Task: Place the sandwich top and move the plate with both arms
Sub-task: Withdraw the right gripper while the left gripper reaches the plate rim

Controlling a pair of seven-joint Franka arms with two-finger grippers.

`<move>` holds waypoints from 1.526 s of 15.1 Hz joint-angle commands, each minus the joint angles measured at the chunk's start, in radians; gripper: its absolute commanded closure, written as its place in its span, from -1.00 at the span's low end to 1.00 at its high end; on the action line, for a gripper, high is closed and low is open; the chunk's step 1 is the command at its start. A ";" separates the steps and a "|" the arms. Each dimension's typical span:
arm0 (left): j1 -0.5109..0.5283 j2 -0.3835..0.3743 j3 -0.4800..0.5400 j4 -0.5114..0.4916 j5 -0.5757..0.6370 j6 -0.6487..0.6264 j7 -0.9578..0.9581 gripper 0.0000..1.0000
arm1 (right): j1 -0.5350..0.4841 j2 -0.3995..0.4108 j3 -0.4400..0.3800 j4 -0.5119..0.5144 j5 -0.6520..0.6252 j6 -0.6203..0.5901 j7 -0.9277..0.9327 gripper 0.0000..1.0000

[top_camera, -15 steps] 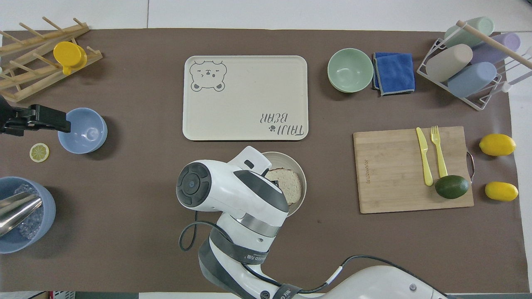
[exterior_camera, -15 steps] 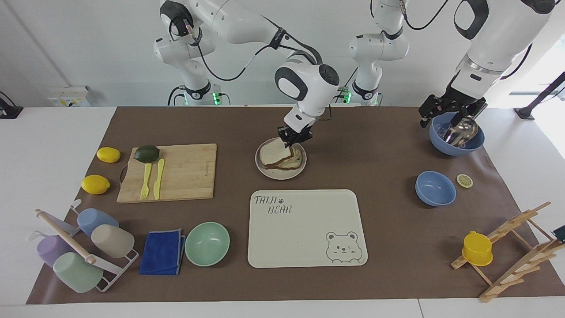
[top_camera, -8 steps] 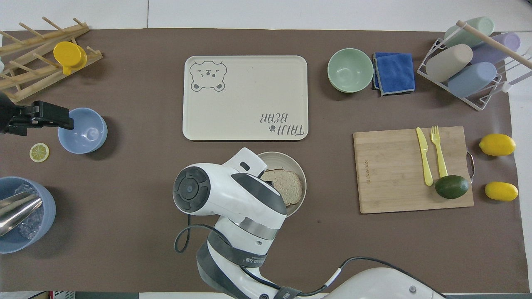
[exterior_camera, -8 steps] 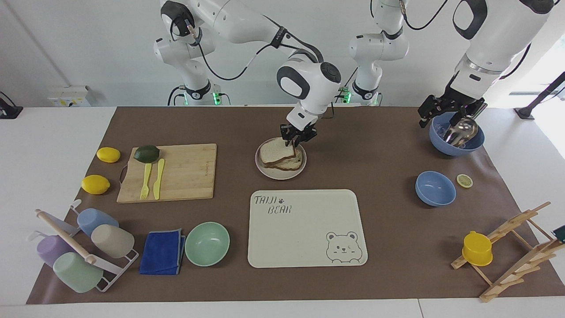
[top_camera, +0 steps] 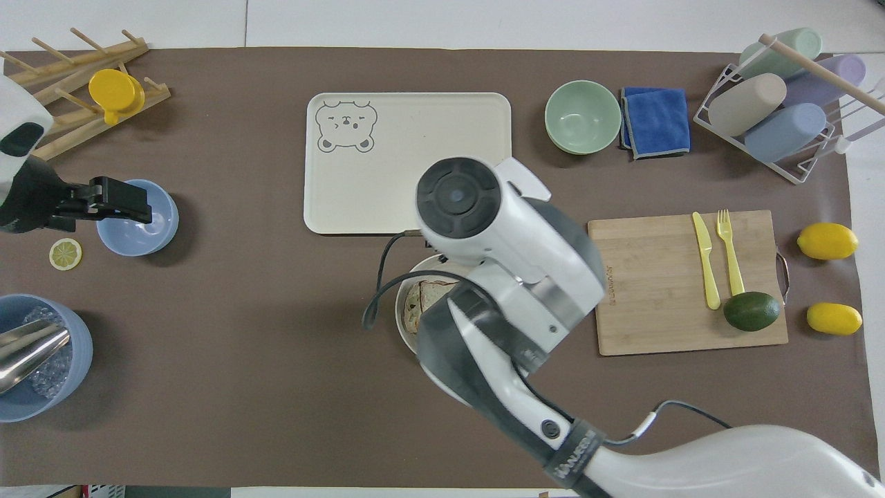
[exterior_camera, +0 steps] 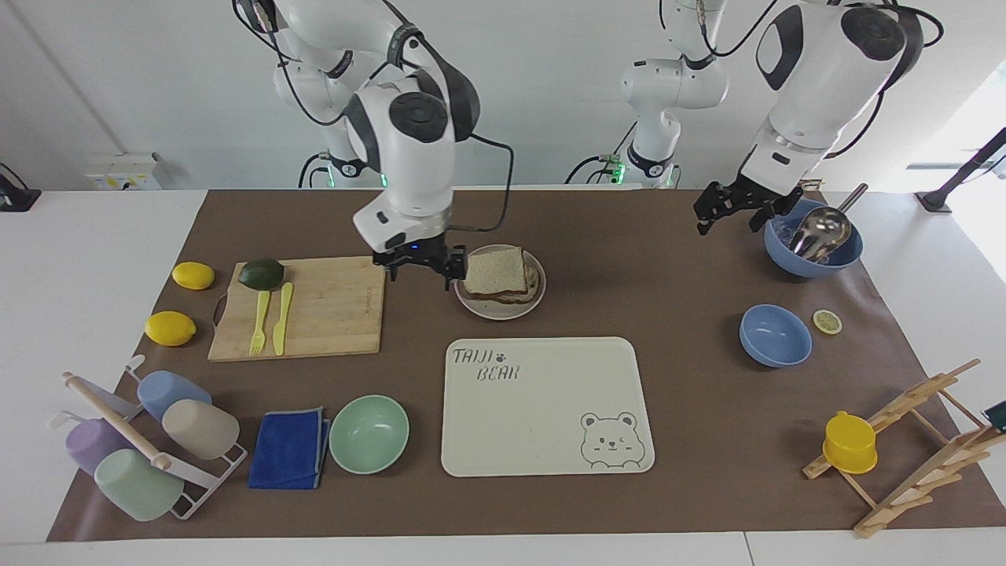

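Note:
The sandwich top (exterior_camera: 493, 268), a pale slice with a brown crust, lies flat on the lower slice on the plate (exterior_camera: 481, 305). My right gripper (exterior_camera: 422, 270) is open and empty. It hangs high above the table, between the plate and the cutting board (exterior_camera: 330, 314). In the overhead view the right arm covers most of the plate (top_camera: 404, 325) and the bread (top_camera: 423, 302), and hides its own gripper. My left gripper (exterior_camera: 731, 216) is open and empty, in the air near the small blue bowl (exterior_camera: 813, 255). It also shows in the overhead view (top_camera: 124, 202).
The cream bear tray (exterior_camera: 542, 424) lies just farther from the robots than the plate. The cutting board carries an avocado (exterior_camera: 261, 273) and yellow cutlery. A small blue bowl (exterior_camera: 775, 336), a lemon slice (exterior_camera: 827, 321), a mint bowl (exterior_camera: 368, 433) and a blue cloth (exterior_camera: 289, 448) also lie about.
My right gripper has let go of the top slice, which now lies flat, and swung to the plate's cutting-board side. My left gripper has moved a little toward the table's middle.

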 commanded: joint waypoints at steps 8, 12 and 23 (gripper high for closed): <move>-0.317 -0.106 0.009 -0.531 -0.188 0.482 -0.124 -1.00 | -0.083 -0.217 -0.291 -0.058 0.155 -0.187 -0.464 -1.00; -0.417 -0.012 0.009 -0.611 -0.342 0.740 -0.141 -1.00 | -0.102 -0.224 -0.296 -0.084 0.146 -0.169 -0.550 -1.00; -0.471 0.099 0.009 -0.606 -0.466 0.865 -0.139 -0.47 | -0.091 -0.226 -0.372 -0.087 0.129 -0.219 -0.635 -1.00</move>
